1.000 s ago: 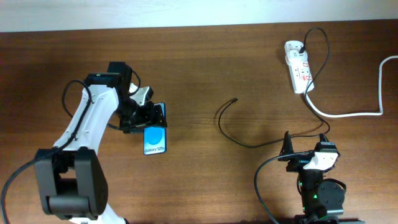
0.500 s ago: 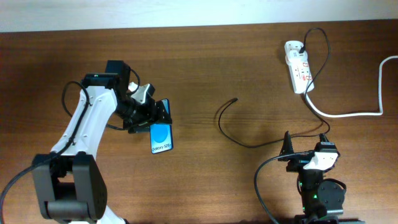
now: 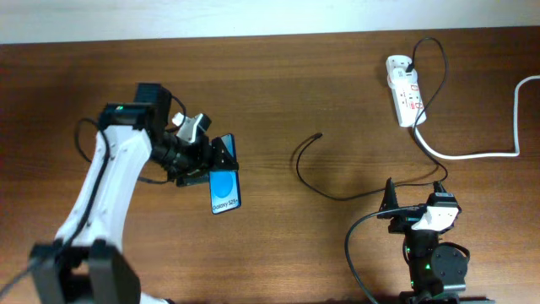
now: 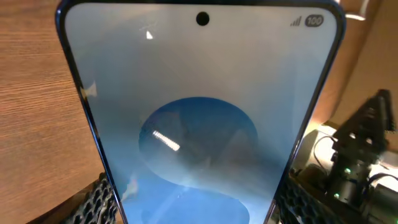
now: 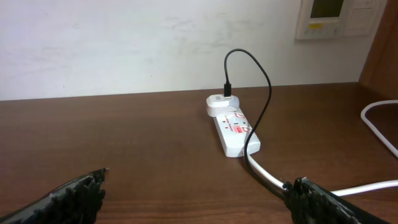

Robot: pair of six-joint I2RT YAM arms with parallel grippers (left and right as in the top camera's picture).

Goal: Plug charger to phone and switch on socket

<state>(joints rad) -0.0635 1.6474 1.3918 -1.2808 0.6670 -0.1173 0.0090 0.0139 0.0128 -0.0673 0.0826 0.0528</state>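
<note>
My left gripper [image 3: 211, 160] is shut on the top end of the phone [image 3: 224, 191], a slim black-edged handset with a bright blue screen. The phone fills the left wrist view [image 4: 199, 112], between my fingers. The charger [image 3: 314, 165] is a thin black cable lying on the table; its small tip [image 3: 319, 135] lies right of the phone, apart from it. The cable runs up to the socket [image 3: 406, 100], a white power strip at the far right, also in the right wrist view [image 5: 233, 127]. My right gripper [image 3: 416, 196] is open and empty at the front right.
A thick white cord [image 3: 472, 152] runs from the socket to the right table edge, also seen in the right wrist view [image 5: 379, 134]. A pale wall [image 5: 155, 43] stands behind the table, with a wall panel [image 5: 326, 15] at upper right.
My left gripper has carried the phone up and a little to the right, closer to the charger tip. The right arm, cable and socket have not moved.
</note>
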